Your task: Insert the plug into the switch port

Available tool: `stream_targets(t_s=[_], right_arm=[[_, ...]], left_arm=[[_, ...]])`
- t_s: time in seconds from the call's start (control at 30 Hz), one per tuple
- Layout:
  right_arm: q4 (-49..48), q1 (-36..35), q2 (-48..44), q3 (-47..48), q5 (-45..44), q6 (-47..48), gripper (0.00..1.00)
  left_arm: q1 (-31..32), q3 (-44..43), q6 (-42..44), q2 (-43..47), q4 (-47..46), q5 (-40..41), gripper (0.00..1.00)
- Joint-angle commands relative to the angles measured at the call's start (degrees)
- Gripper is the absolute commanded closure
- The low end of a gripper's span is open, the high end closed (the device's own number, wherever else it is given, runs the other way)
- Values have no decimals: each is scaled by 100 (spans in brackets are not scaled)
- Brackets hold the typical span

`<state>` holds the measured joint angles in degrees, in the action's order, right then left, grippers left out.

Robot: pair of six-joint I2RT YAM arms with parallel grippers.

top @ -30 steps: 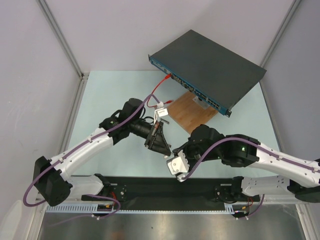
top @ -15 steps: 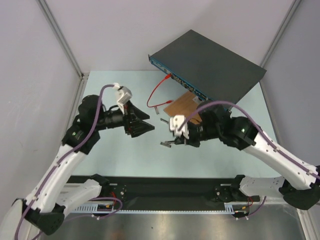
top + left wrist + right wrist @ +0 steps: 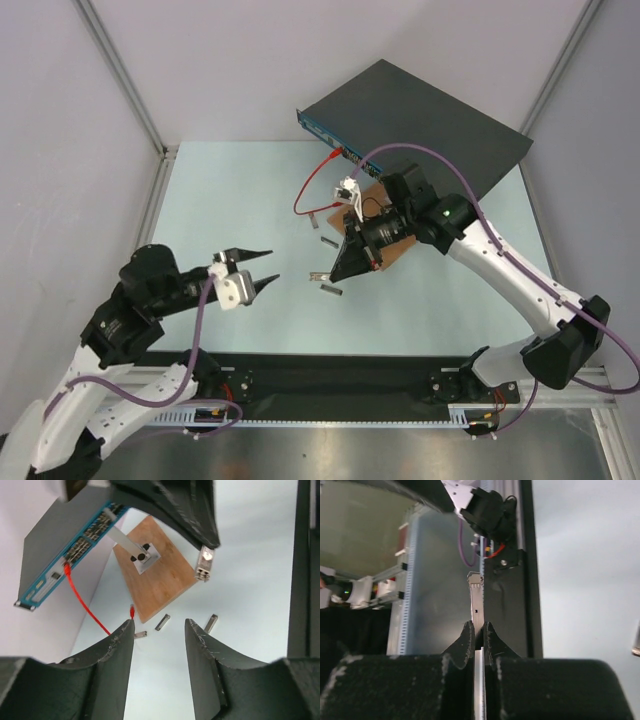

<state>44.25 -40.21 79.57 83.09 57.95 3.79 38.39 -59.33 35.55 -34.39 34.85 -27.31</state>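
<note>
The switch (image 3: 420,125) is a dark-grey box at the back right, its blue socket face (image 3: 335,145) turned toward the table. It also shows in the left wrist view (image 3: 60,555). My right gripper (image 3: 335,273) hovers over the table centre, shut on a thin metal plug (image 3: 319,277). The right wrist view shows the plug (image 3: 477,600) pinched between the shut fingers, and the left wrist view shows it too (image 3: 205,562). My left gripper (image 3: 264,268) is open and empty at the near left, well apart from the plug.
A red cable (image 3: 312,185) runs from a switch socket onto the table. A brown wooden board (image 3: 385,225) with a metal bracket lies under the switch's front edge. Loose metal plugs (image 3: 327,240) (image 3: 308,212) (image 3: 331,291) lie on the table.
My left arm has pulled back to the near left with its gripper open. My right arm has swung round, its wrist now nearer the switch, still holding the plug.
</note>
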Motion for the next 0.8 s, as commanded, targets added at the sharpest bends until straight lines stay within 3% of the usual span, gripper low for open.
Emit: stream_targets(t_s=[0.0, 0.27, 0.77], right_arm=[[-452, 4, 146, 173, 699, -607, 100], [-1014, 4, 445, 216, 911, -1372, 100], [-716, -5, 603, 340, 796, -995, 100]], left_arm=[[449, 27, 1393, -164, 356, 445, 51], [1117, 71, 1463, -515, 188, 490, 54], [1619, -35, 1428, -1008, -101, 1096, 56]])
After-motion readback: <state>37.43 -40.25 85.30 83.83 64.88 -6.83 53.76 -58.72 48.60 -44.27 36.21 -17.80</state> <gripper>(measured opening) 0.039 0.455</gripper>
